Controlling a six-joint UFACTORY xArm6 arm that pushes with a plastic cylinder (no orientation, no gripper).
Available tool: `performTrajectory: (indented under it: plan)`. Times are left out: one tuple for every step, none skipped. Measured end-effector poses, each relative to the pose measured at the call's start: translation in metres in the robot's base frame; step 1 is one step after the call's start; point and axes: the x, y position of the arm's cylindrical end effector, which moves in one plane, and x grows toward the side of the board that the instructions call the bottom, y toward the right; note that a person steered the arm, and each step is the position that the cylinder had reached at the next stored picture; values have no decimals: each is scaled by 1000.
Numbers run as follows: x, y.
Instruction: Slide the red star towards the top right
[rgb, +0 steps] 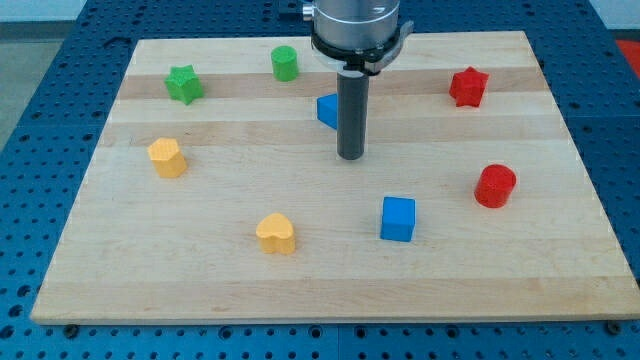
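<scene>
The red star (468, 87) lies near the view's top right on the wooden board (200, 280). My tip (349, 156) stands near the board's middle, well to the left of the red star and a little lower. A blue block (326, 110) sits just up and left of the rod, partly hidden behind it.
A red cylinder (495, 186) lies below the red star at the right. A blue cube (398, 218) is below and right of my tip. A green cylinder (285, 63) and green star (184, 84) are at top left. A yellow hexagon lies at left and a yellow heart at bottom.
</scene>
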Motion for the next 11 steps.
performTrajectory:
  plan:
    - [0, -38]
    - [0, -63]
    - [2, 20]
    - [-1, 87]
    - [-7, 151]
    - [-29, 175]
    - [-41, 181]
    - [-55, 186]
    - [-69, 179]
    - [-87, 159]
    - [-106, 149]
